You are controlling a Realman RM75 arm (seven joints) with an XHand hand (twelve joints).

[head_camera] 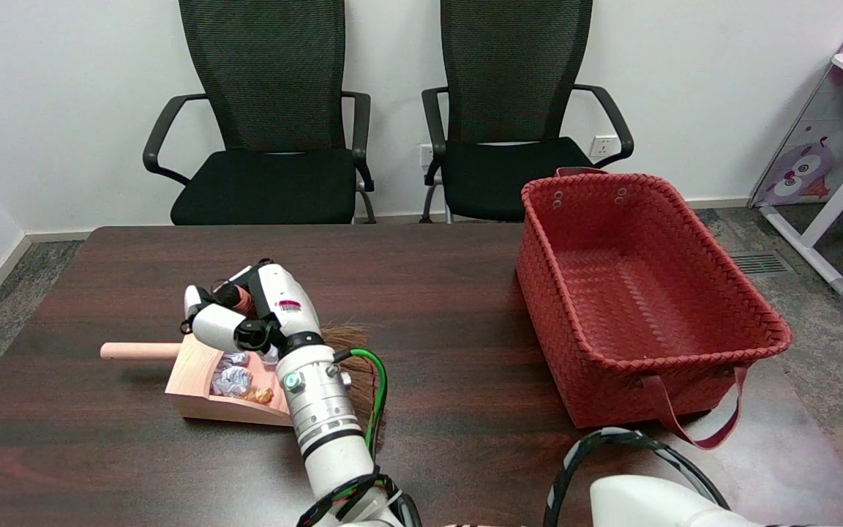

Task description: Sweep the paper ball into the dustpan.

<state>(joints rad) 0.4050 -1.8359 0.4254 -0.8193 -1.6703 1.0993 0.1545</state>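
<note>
Reaching up from the bottom middle of the frame, the white left arm ends in the left hand, which sits left of the middle of the dark brown table. Its fingers are curled tight around a reddish brush handle, so the hand is holding the brush. The brown bristles poke out just right of the wrist, low over the table. Right under the hand is a pale pink dustpan with a long handle that points to the left. Inside the dustpan lies the paper ball (it looks white and a bit blue), beside another crumpled white bit and a small orange scrap. The wrist covers part of the dustpan, so its open side is hard to see. On the right side of the frame stands a big red woven basket with strap handles, well apart from the dustpan. Behind the table, at the top of the frame, 2 black chairs stand side by side against a white wall.
</note>
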